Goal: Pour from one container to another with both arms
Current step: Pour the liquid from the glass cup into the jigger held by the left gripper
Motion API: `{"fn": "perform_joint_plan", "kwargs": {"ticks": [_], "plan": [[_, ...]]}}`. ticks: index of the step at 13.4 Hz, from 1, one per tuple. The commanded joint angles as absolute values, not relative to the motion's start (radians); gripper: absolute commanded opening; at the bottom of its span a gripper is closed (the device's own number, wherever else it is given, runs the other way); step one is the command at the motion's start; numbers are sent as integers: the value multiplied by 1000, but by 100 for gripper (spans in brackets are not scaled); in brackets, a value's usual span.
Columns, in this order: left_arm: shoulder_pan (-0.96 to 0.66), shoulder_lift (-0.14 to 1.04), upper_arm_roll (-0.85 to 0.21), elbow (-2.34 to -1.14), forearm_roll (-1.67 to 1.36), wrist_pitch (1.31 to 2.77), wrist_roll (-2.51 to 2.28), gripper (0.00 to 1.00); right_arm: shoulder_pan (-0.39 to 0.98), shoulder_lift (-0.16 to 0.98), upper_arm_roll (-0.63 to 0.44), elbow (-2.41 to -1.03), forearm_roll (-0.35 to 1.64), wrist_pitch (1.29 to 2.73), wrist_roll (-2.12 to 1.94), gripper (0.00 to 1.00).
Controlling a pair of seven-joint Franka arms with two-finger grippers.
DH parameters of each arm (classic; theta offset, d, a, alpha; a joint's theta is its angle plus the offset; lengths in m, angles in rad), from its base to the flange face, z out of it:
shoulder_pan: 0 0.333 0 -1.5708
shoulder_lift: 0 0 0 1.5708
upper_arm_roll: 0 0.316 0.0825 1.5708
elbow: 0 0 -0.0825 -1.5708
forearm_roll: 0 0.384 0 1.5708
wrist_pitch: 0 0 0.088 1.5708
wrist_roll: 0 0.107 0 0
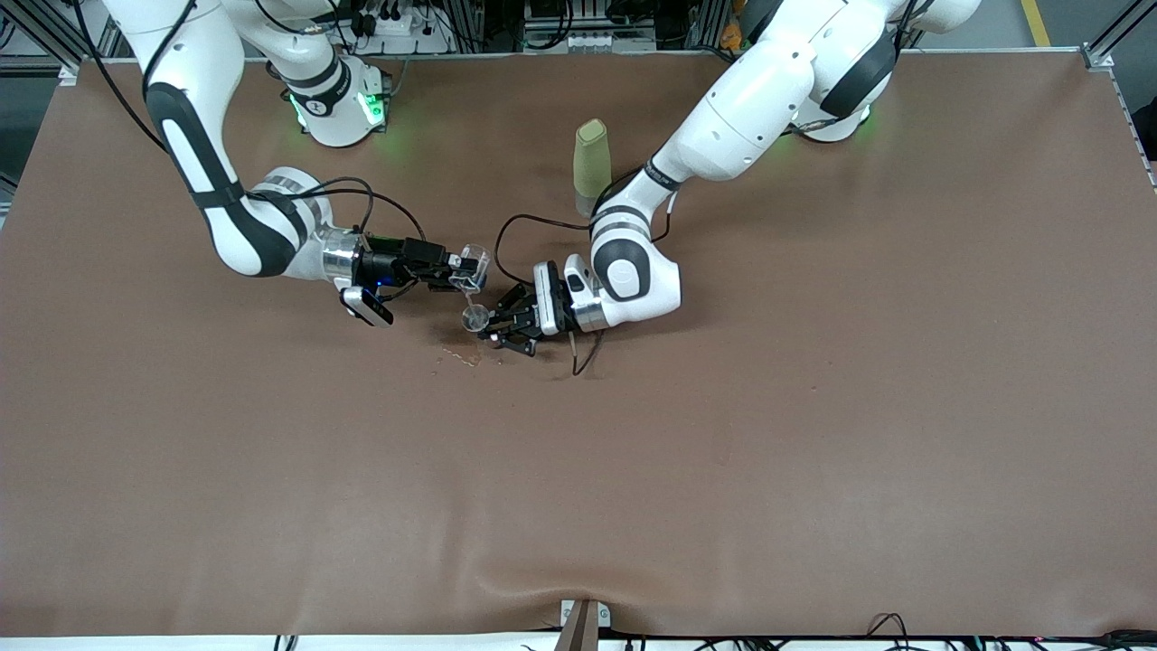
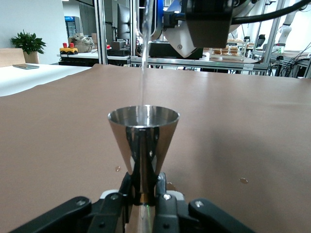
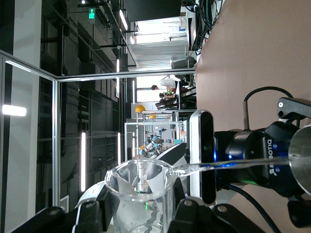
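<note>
Right gripper (image 1: 468, 269) clamps the tipped glass cup (image 1: 475, 262) above the jigger (image 1: 475, 317); left gripper (image 1: 495, 327) pinches the jigger's waist.

Arms: two white jointed robot arms, the right arm (image 1: 212, 136) and the left arm (image 1: 759, 108), with glossy rounded shells.
Bands: black bands ring the joints; a long black stripe runs along the right arm's link.
Bases: round white bases glowing green.
Wrists: silver metal rings ahead of black hardware.
Cables: thin black cables loop loosely from each wrist.
Cameras: a white-cased wrist camera (image 1: 366, 306) with a black face.
Markings: white "ROBOTIQ" lettering on a black gripper body.
</note>
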State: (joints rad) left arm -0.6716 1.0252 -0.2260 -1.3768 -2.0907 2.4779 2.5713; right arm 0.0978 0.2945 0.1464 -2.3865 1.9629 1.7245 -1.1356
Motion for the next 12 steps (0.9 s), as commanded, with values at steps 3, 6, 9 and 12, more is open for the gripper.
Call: {"fn": "perform_joint_plan", "kwargs": {"ticks": [3,6,9,12], "plan": [[-670,1002,-225,-1397,-2100,2487,2585,0,92,281,149,-2387,1980,1717,-1039,22],[-670,1002,-225,-1397,-2100,2487,2585,0,94,281,149,-2387,1979,1723,-1006,23],[-670,1002,-225,-1397,-2100,2487,2585,0,92,276,146,-2385,1974,1723,-936,22],[-670,1000,-225,-1399,-2102,2487,2585,0,78,276,141,-2382,1973,1724,-893,22]]}}
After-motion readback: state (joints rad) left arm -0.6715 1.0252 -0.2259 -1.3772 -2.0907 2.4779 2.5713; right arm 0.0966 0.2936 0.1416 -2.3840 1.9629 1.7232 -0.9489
